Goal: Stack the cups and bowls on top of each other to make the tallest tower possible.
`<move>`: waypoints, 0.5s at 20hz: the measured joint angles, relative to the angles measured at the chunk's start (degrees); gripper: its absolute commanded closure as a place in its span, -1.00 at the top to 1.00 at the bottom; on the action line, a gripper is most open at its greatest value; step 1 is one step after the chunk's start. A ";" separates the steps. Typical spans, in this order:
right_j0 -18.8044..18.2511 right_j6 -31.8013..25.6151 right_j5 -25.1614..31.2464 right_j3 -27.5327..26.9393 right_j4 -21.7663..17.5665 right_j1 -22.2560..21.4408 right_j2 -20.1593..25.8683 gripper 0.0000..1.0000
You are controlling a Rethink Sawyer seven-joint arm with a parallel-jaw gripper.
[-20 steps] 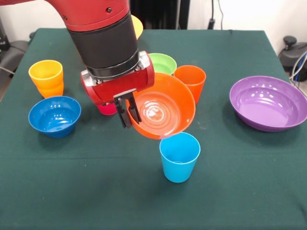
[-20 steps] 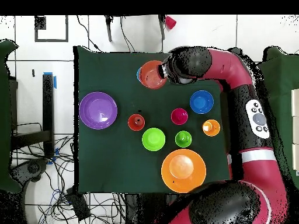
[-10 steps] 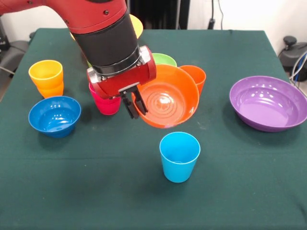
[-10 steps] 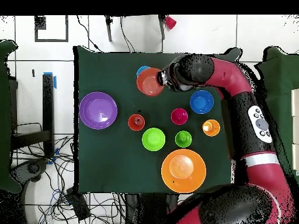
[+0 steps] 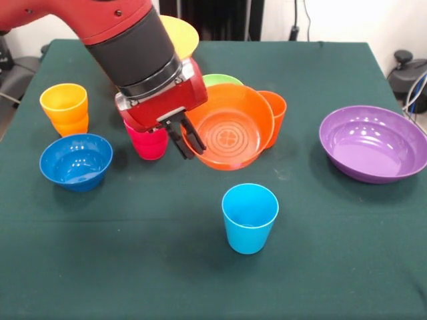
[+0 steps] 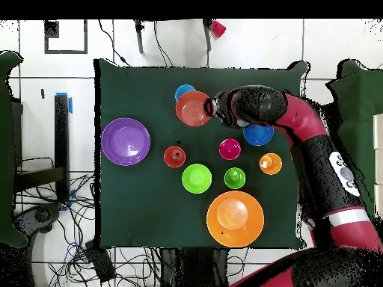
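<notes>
My gripper [image 5: 186,141] is shut on the near-left rim of the orange bowl [image 5: 231,135], which hangs tilted toward the camera. In the overhead view the gripper [image 6: 212,109] and the orange bowl [image 6: 194,108] sit beside the light blue cup [image 6: 183,92]. That light blue cup [image 5: 250,217] stands upright in front of the bowl, apart from it. The orange cup [image 5: 275,111] and green bowl [image 5: 223,80] are partly hidden behind the held bowl. The magenta cup [image 5: 149,144] stands just left of the fingers. No tower shows.
The blue bowl [image 5: 75,161] and yellow-orange cup [image 5: 65,107] stand at the left, the purple bowl [image 5: 373,143] at the right, and the large yellow bowl [image 5: 181,34] behind the arm. The green cup [image 6: 234,178] shows from overhead.
The gripper has carried the orange bowl back from above the light blue cup toward the table's middle. The bowl still tilts toward the camera.
</notes>
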 measured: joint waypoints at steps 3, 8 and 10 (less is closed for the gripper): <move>-2.01 0.00 -3.21 1.51 0.06 1.21 1.86 -1.00; -2.14 0.00 -3.79 1.82 0.02 1.92 2.62 -1.00; -1.80 0.00 -3.79 1.83 -0.02 1.85 2.63 -1.00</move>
